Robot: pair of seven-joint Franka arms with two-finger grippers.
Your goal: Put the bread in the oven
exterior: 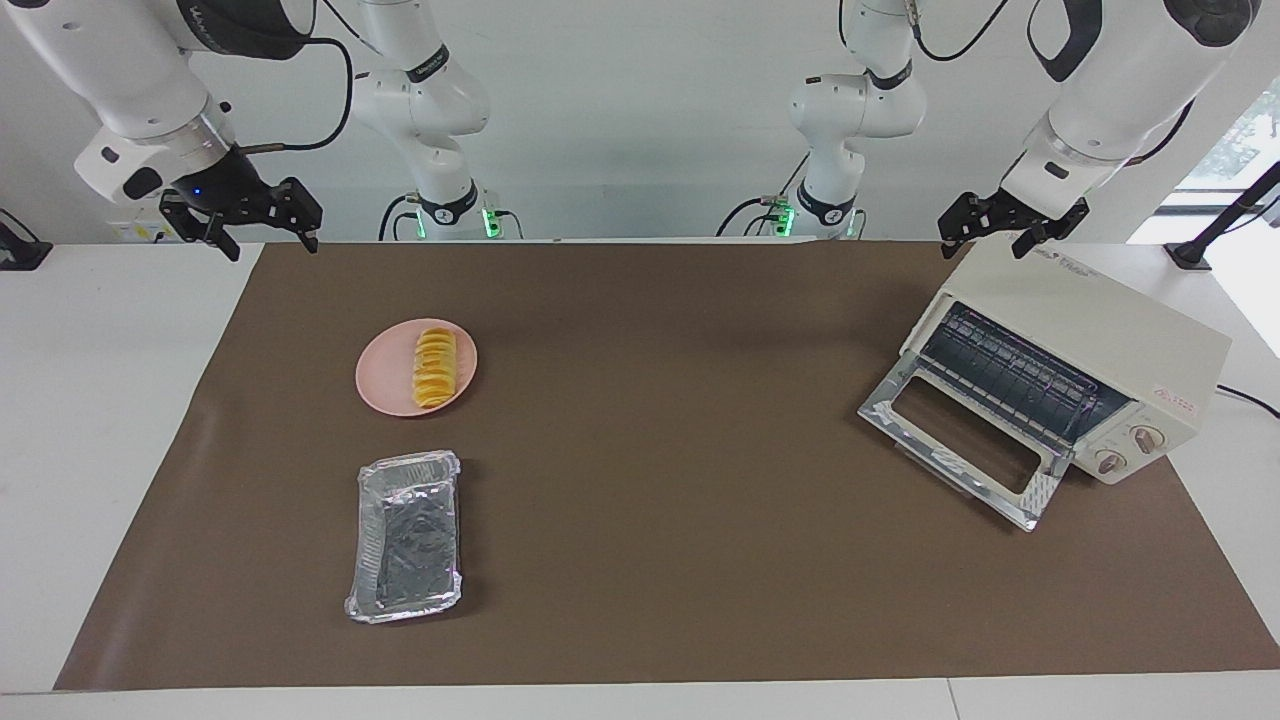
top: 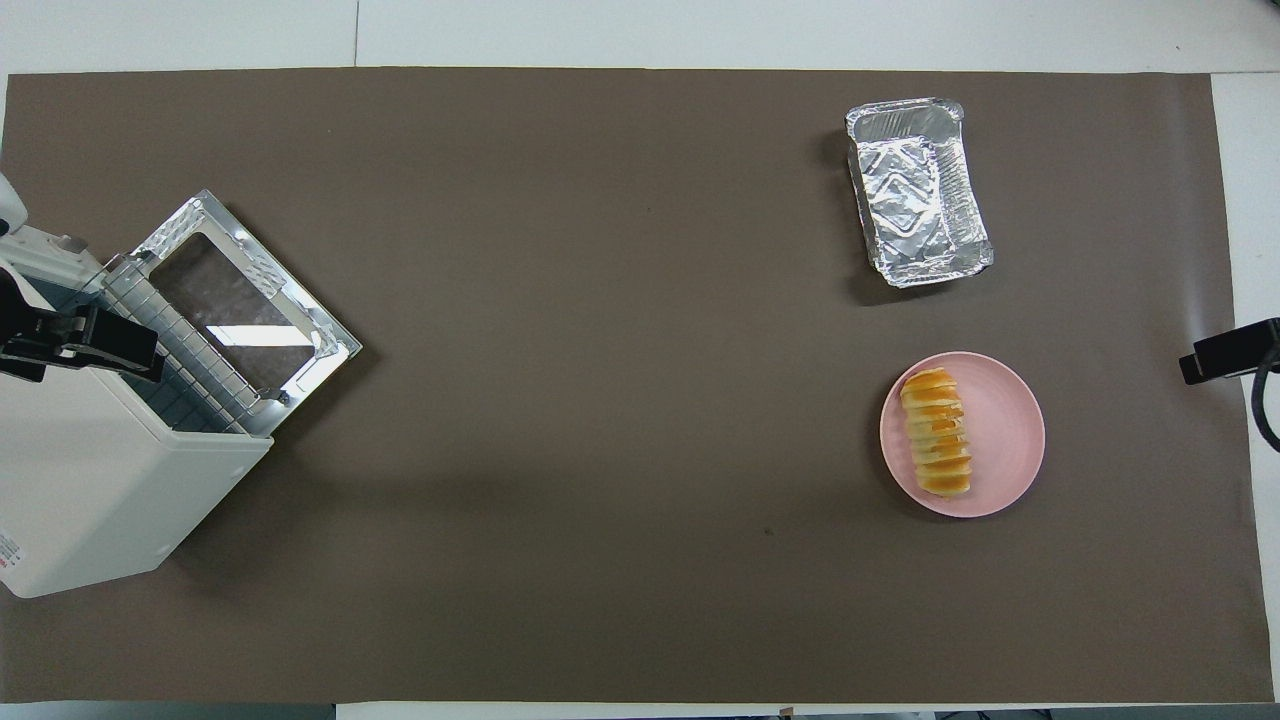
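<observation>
The bread (exterior: 435,368) (top: 938,432), a ridged yellow-orange loaf, lies on a round pink plate (exterior: 385,375) (top: 1005,430) toward the right arm's end of the table. At the left arm's end stands the cream-white oven (exterior: 1080,320) (top: 100,490). Its glass door (exterior: 960,440) (top: 240,290) is folded down open, and the wire rack inside shows. My left gripper (exterior: 985,240) (top: 100,345) hangs open over the oven's top edge, holding nothing. My right gripper (exterior: 272,245) (top: 1225,362) hangs open and empty over the mat's edge, well away from the plate.
An empty silver foil tray (exterior: 408,535) (top: 917,190) lies on the brown mat (exterior: 700,400), farther from the robots than the plate. A black stand (exterior: 1215,235) sits on the white table near the oven.
</observation>
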